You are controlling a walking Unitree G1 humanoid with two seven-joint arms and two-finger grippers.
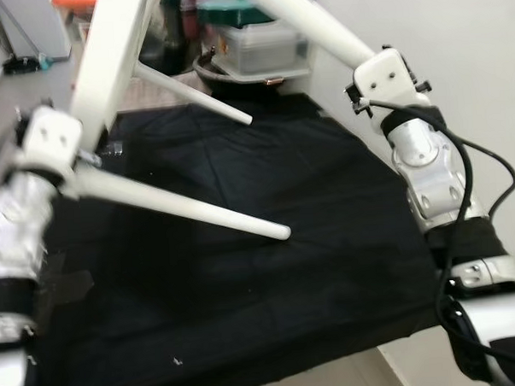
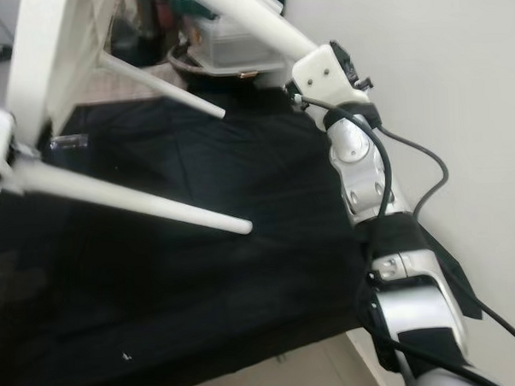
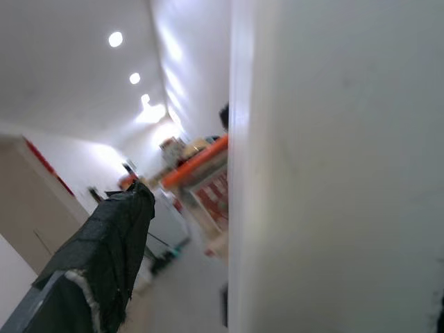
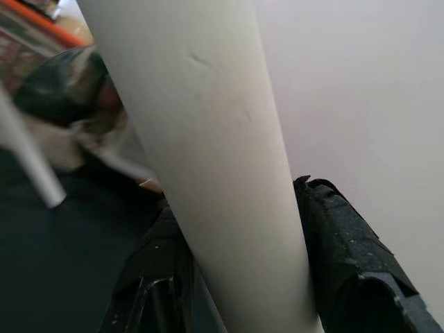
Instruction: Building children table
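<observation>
Holding small white table [image 1: 106, 54] up off black cloth [image 1: 244, 270], tipped on its side, top panel facing the robot's left. Showing three tapered legs already fitted: near leg [image 1: 190, 209] slanting down over the cloth without touching it, far leg [image 1: 198, 95] behind it, upper leg [image 1: 314, 19] running to the right arm. Judging assembly as well advanced; not possible to tell whether a fourth leg is in place or whether the joints are fully tightened.

Clamping right gripper [image 4: 236, 277] around the upper leg, with black fingers [image 4: 347, 257] pressing either side of the white shaft in the right wrist view. Bracing left gripper [image 1: 54, 142] at the panel's lower corner by the near leg's root; cannot tell how its fingers are set, though the left wrist view is showing one black finger [image 3: 104, 257] beside a white surface.

Standing behind the cloth: clear plastic bin [image 1: 260, 47] and a white wall [image 1: 456, 47] on the right. Remaining, as a judgement: checking the legs, then turning the table upright
</observation>
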